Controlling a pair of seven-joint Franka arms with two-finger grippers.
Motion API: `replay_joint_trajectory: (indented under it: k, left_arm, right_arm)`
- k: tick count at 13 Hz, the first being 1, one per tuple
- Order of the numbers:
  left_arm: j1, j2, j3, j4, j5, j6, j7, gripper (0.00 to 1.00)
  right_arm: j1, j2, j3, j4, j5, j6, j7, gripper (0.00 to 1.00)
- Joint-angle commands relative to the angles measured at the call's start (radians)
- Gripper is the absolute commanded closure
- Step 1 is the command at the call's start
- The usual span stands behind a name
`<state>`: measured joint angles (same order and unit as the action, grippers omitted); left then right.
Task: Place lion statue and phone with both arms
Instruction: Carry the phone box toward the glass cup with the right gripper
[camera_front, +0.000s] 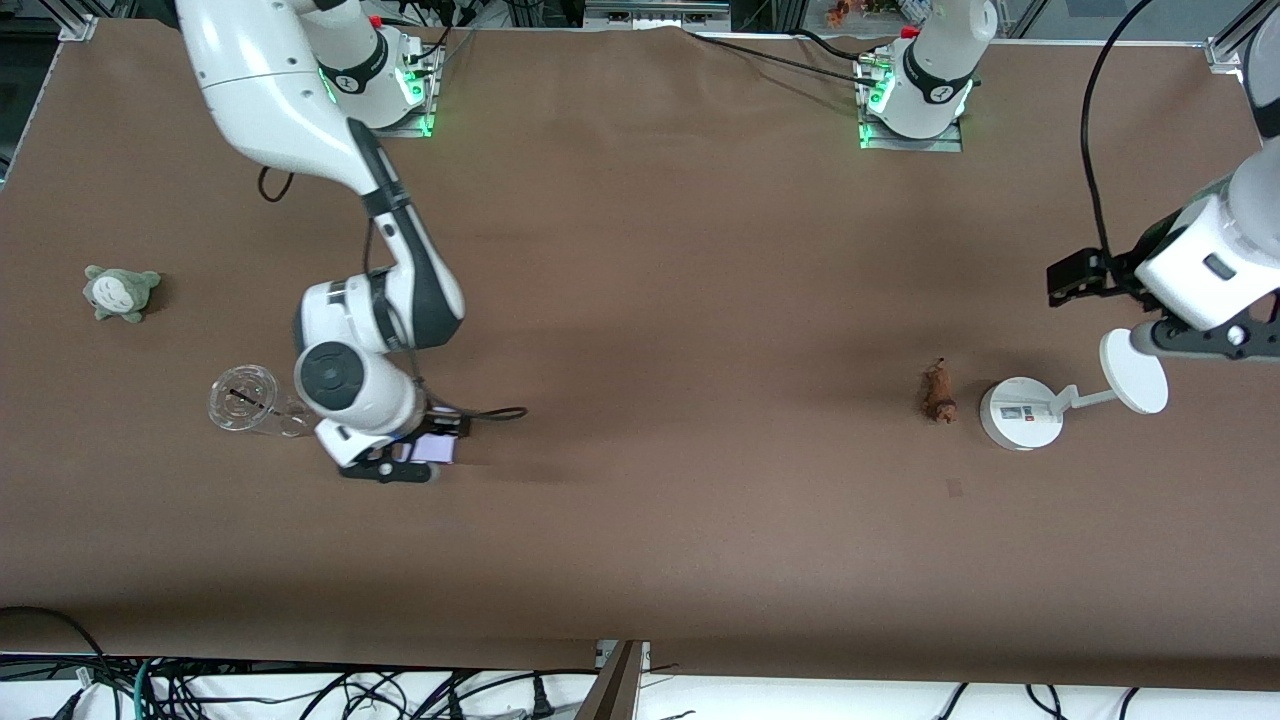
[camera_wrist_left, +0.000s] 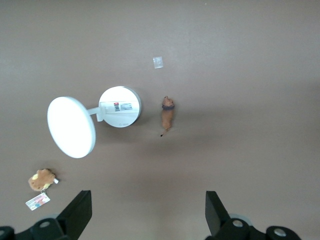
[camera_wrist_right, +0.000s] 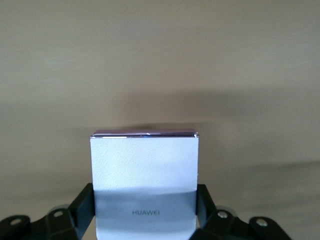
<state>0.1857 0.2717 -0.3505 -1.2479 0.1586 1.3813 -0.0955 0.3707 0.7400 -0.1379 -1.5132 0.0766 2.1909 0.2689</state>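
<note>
Grey-green plush toy (camera_front: 121, 292) lies at the right arm's end of the brown table (camera_front: 640, 300), with a clear glass (camera_front: 243, 399) nearer the camera. Right gripper (camera_front: 405, 462), beside the glass, clamps the phone (camera_front: 433, 449) by its sides. Lion statue (camera_front: 938, 392) lies just beside a white stand (camera_front: 1022, 413). Left gripper (camera_wrist_left: 149, 212) hangs wide open and empty over the table near the stand.

Lion statue (camera_wrist_left: 167, 115) beside white stand (camera_wrist_left: 119, 106)

- A robotics lab: two white arms bolted to a brown-covered table (camera_front: 640, 560).
- Aluminium framing (camera_front: 75, 25) at the corners.
- Cables (camera_front: 300, 690) tangled below the table edge.
</note>
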Motion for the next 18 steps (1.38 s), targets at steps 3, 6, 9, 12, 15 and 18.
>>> replay_joint_trajectory:
  k: [3,6,9,12,15,18]
  left_arm:
    - [-0.167,-0.296,0.264,-0.416,-0.082,0.29,0.008,0.0]
    - [-0.16,-0.295,0.263,-0.406,-0.132,0.231,0.005,0.0]
    - [-0.161,-0.295,0.258,-0.403,-0.136,0.226,0.003,0.0]
    - [-0.163,-0.296,0.258,-0.401,-0.136,0.211,-0.001,0.0]
    - [-0.169,-0.298,0.251,-0.4,-0.136,0.191,-0.001,0.0]
    - [-0.169,-0.298,0.245,-0.398,-0.136,0.186,0.0,0.0]
  right_arm:
    - [-0.019,-0.021,-0.023,-0.045,-0.006,-0.046,-0.068,0.62]
    - [-0.019,-0.03,-0.032,-0.084,-0.006,-0.042,-0.082,0.62]
    - [-0.019,-0.041,-0.043,-0.113,-0.006,-0.04,-0.083,0.62]
    - [-0.019,-0.044,-0.06,-0.128,-0.006,-0.036,-0.1,0.62]
    - [-0.019,-0.05,-0.072,-0.142,-0.006,-0.033,-0.102,0.62]
    - [-0.019,-0.05,-0.074,-0.174,-0.006,0.002,-0.102,0.62]
